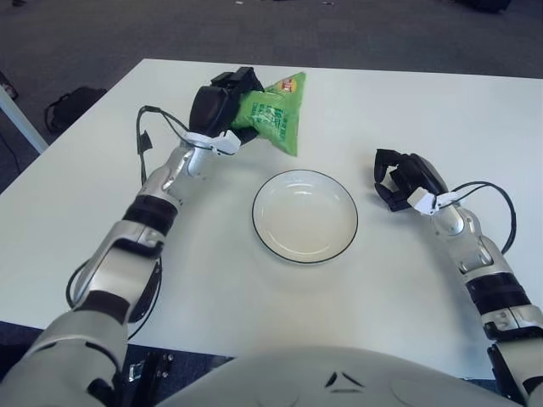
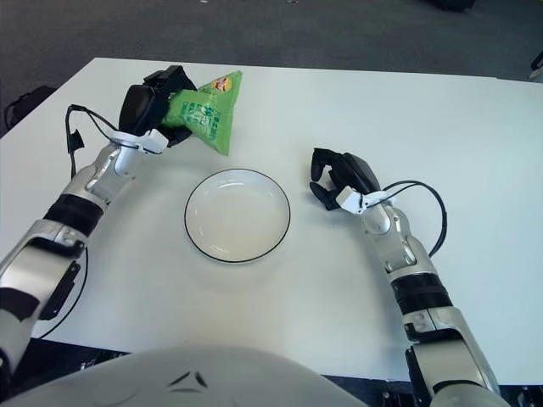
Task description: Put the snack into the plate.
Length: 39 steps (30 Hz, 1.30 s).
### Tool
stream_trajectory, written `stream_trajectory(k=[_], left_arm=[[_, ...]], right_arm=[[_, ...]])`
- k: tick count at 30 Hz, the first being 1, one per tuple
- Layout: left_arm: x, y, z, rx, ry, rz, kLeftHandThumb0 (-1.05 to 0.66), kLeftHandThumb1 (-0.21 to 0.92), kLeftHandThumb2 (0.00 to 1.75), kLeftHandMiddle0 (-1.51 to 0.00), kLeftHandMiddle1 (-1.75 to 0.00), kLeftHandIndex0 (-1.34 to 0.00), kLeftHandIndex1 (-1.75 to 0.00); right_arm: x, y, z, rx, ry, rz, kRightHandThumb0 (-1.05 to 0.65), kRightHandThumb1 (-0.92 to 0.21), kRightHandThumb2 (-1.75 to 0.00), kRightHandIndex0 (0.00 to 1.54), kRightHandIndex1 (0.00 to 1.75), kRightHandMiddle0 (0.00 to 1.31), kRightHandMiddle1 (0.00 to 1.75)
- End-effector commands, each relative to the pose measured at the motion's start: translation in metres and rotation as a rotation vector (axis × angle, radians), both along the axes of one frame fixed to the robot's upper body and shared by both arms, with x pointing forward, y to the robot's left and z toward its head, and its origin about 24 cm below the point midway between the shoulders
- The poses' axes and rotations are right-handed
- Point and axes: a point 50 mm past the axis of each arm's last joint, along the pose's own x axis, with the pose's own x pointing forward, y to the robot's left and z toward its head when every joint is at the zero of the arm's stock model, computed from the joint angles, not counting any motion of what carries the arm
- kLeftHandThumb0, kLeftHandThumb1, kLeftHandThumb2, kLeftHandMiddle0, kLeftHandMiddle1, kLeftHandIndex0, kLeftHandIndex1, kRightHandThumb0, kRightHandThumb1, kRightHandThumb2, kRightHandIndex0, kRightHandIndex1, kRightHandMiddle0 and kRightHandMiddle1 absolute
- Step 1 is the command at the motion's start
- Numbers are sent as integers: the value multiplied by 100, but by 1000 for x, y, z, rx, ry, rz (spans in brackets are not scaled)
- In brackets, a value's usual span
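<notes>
— Where's the snack [image 1: 276, 117]?

— Up off the desk [image 1: 254, 280], a green packet held in the air behind the plate [image 1: 305, 215] and a little to its left. It hangs tilted, one corner pointing down toward the plate's far left rim, the other end with a red and yellow patch pointing up and away.

— What has hold of it?

— The left hand [image 1: 222, 108]. Its dark fingers are curled around the packet's left end, clamped on it, with the arm reaching forward from the near left.

— And the plate?

— White with a thin dark rim, nothing in it, sitting flat near the middle of the desk. The snack is not over its centre; only the lower corner comes close to the rim's far edge.

— The other hand?

— The right hand [image 1: 404, 179] shows just to the right of the plate, apart from it. Its fingers are curled inward and grip nothing. A cable [image 1: 496, 197] loops from its wrist along the forearm.

— Anything else around?

— Dark carpet [image 1: 356, 34] beyond the desk, and a dark bag [image 1: 75, 106] on the floor off the desk's left side.
</notes>
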Motion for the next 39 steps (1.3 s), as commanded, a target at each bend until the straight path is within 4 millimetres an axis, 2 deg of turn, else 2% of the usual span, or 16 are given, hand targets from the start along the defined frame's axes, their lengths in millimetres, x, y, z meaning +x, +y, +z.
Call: stream_trajectory(k=[1,14,25,28,31,39], left_arm=[[-3,7,6,-17,-23,-2,0,1,166,-85,-171,-61,-175],[-47,-22,21,-34,-219,-220,0,-4,171,-89,-171,-65,-175],[-73,-35,4,68,-182,-483,0,-3,169,-89,-169,-64,-175],[-79,-40,-8,78,-133,-540,0,-1,167,-88,-168,-63,-175],[-84,-43,-19,85,-100,-567,0,1,165,-86,-168,-61,-175],[-86,-54,-23,163,-80,-621,0,8,158,-81,-170,-55,-175]], right_arm=[[-27,-7,-60,-64,298,-20,-53,-22,-144,126,175,70,175],[-27,-7,-60,-69,285,-8,-51,-26,-139,123,175,67,175],[-26,-6,-59,-87,282,-4,-51,-25,-140,125,175,67,175],[-26,-6,-60,-81,285,-4,-51,-25,-140,125,175,67,175],[-26,-6,-60,-83,287,-6,-51,-25,-140,125,175,67,175],[-26,-5,-60,-92,289,-9,-51,-25,-140,126,175,67,175]])
